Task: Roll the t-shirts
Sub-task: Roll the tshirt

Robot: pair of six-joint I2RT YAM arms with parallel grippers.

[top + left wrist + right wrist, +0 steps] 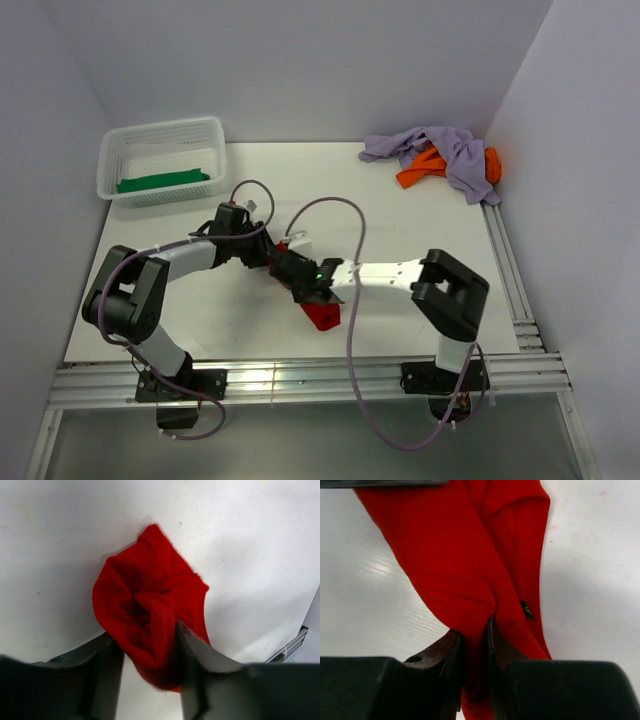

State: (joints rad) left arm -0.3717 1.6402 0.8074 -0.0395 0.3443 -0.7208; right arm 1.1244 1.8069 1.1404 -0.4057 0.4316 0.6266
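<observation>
1. The bright red cloth t-shirt [322,318] lies near the middle of the flat white table [430,220], a little toward 6 o'clock. It is bunched into a narrow bundle, and both arms meet over it.
2. The left gripper [150,672] is opening around the red t-shirt. Its two grey fingers [107,667] stand either side of a thick, rounded fold that lies loose in the widening gap. In the left wrist view the rest of the cloth fans out toward 12 o'clock and rests on the table.
3. The right gripper [476,655] is clenched on the same t-shirt. Its dark fingers [451,655] pinch a thin pleat in a very narrow gap. From there the cloth widens toward 12 o'clock, and a small dark label [526,609] shows at 3 o'clock of the pinch.
4. From above, the two grippers sit just beside each other, and the free end of the bundle pokes out toward 5 o'clock of them.
5. The green t-shirt [162,181] lies flat inside the white plastic mesh basket [160,132], at 10 o'clock on the table.
6. The pale lavender t-shirt [440,145] is crumpled at 2 o'clock, draped partly over the orange t-shirt [420,170]. The two touch and lie well apart from the arms.
</observation>
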